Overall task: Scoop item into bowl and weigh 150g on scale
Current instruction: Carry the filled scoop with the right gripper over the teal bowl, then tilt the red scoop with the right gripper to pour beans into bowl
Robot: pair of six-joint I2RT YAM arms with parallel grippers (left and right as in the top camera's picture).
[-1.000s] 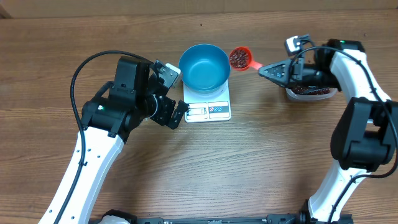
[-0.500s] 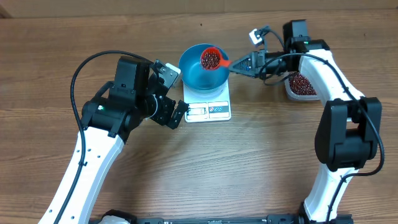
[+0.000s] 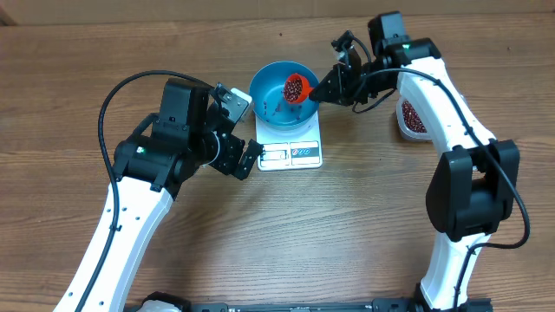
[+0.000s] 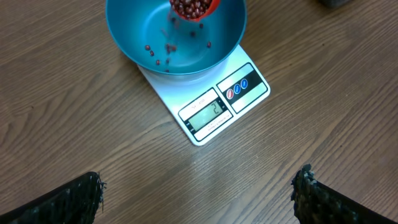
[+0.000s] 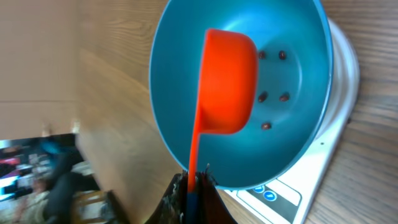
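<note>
A moment before, the red scoop point(image 3: 297, 87) was just right of the blue bowl. Now it hung tipped over the blue bowl point(image 3: 267, 102) on the scale point(image 3: 290, 153), and the first few beans point(image 5: 284, 96) had dropped in. The right jaws were shut tight on its handle. The left jaws stood wide open, holding nothing. Many more beans were likely needed.

Scoop point(image 3: 297, 87) over bowl point(image 3: 267, 97) on scale point(image 3: 291, 154)
</note>
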